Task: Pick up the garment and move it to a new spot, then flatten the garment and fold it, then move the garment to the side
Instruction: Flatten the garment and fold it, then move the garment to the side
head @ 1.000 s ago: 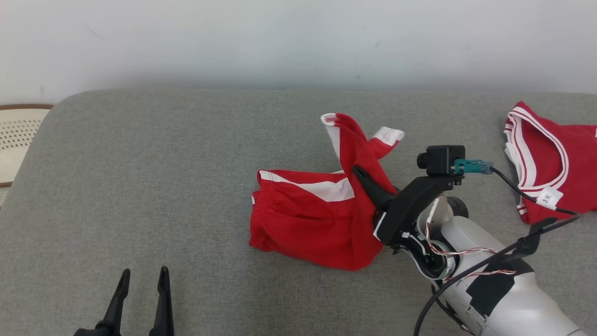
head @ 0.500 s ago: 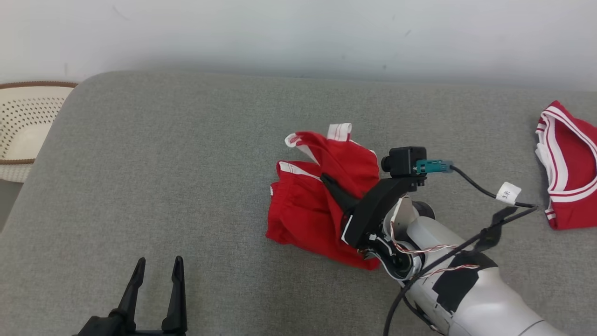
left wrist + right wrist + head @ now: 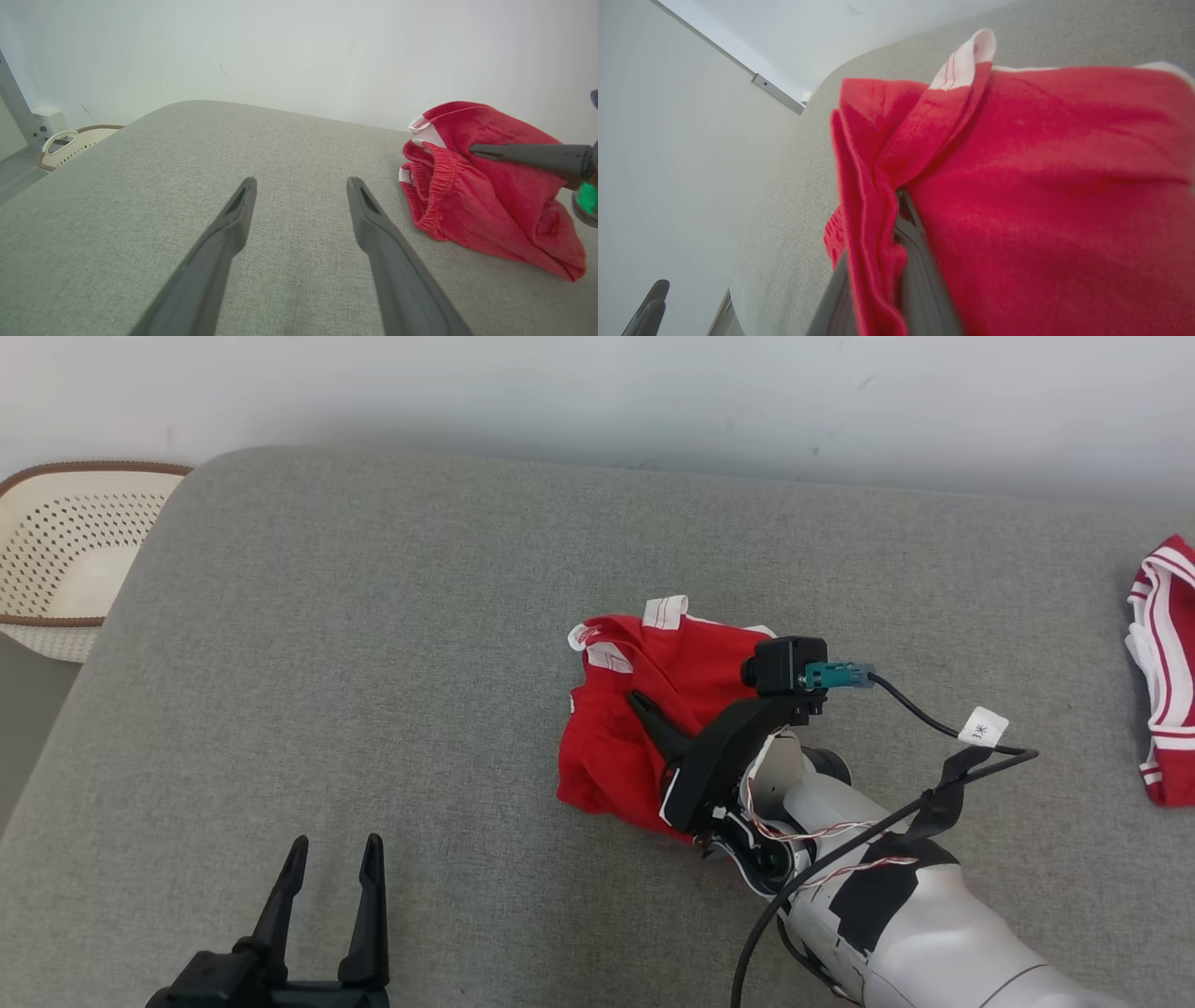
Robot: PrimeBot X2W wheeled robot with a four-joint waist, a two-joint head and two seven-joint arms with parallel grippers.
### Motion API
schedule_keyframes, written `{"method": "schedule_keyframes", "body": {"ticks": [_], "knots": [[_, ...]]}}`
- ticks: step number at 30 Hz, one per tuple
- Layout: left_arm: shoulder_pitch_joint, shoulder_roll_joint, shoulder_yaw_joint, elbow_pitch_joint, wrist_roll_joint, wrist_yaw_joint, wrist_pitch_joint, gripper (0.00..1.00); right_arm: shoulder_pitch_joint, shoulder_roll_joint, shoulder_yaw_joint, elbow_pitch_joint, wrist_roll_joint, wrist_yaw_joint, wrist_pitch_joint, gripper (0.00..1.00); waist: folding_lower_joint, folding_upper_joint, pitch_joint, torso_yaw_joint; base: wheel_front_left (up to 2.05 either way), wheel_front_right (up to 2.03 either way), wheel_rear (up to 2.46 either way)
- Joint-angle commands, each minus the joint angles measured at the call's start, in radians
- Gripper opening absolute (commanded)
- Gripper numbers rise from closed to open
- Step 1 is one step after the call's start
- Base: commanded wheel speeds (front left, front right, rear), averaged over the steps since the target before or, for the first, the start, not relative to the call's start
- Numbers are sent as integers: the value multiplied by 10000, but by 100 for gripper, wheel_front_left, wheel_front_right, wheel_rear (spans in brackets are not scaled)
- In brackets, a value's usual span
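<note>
1. The red garment (image 3: 611, 756) lies bunched near the middle of the grey cushion (image 3: 373, 616).
2. The right pincer (image 3: 646, 705) is pressed together there, pinching a fold of the red garment.
3. The left pincer (image 3: 336, 847) hovers spread above the cushion's near edge, holding nothing.
4. A basket (image 3: 75, 541) sits off the cushion's far left corner.
</note>
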Motion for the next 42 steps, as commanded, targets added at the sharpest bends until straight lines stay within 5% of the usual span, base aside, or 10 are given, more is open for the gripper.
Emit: {"method": "schedule_keyframes", "body": {"ticks": [1,2,3,17,27,36,38,39,42], "knots": [[-93,5,56,54,-16,-14,-38,100,-36,66,123,-5,96,3,-141,18,0,-1,22,50,0,0,0],[-98,5,77,65,-14,-14,-38,100,-54,67,159,-17,114,3,-243,77,0,-1,18,54,0,0,0],[-97,5,95,74,-8,-18,-38,100,-54,67,187,-29,159,3,-352,100,0,-1,8,51,0,0,0],[280,7,405,9,232,-28,-38,100,335,-908,539,-1353,538,3,-1772,100,0,-1,-378,-419,0,0,0],[452,5,512,-104,302,-25,-38,100,539,-1999,168,-1284,-409,3,-2527,100,0,-1,-464,-677,0,0,0],[335,5,437,-128,215,-39,-38,100,1056,-1923,-204,-943,-1601,3,-2552,100,0,-1,-300,-641,0,0,0],[283,5,408,-124,209,-52,-38,100,1005,-1820,-409,-879,-1998,3,-2555,27,0,-1,-237,-605,0,0,0],[255,5,401,-132,207,-60,-38,100,1005,-1744,-583,-866,-2169,3,-2554,0,0,-1,-204,-586,0,0,0],[204,3,370,-141,209,-94,-38,100,868,-1581,-1071,-745,-3046,3,-2555,0,0,-1,-87,-510,0,0,0]]}}
